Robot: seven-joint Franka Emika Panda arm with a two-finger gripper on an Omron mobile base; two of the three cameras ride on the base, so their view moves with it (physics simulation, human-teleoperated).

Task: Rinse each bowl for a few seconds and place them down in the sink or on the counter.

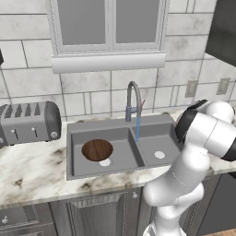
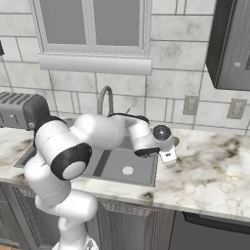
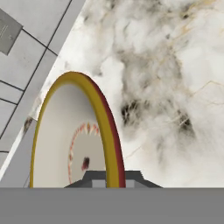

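Note:
The dark brown wood-grain bowl (image 1: 97, 150) lies in the left basin of the grey sink (image 1: 76, 154). A thin stream of water (image 1: 137, 129) falls from the gooseneck tap (image 1: 132, 99) into the right basin. My gripper (image 2: 168, 156) hangs over the marble counter (image 2: 210, 171), just right of the sink's edge (image 2: 146, 183). In the hand view the gripper (image 3: 111, 179) is shut on the rim of the pale tan bowl (image 3: 65, 140). That bowl stands on edge, whitish inside, with a yellow and red rim, above the counter (image 3: 175, 87).
A silver toaster (image 1: 30, 122) stands on the counter left of the sink. Wall outlets (image 2: 189, 105) sit behind the right counter, and a dark upper cabinet (image 2: 229, 44) hangs at the right. My arm's elbow (image 1: 203, 131) covers the sink's right edge.

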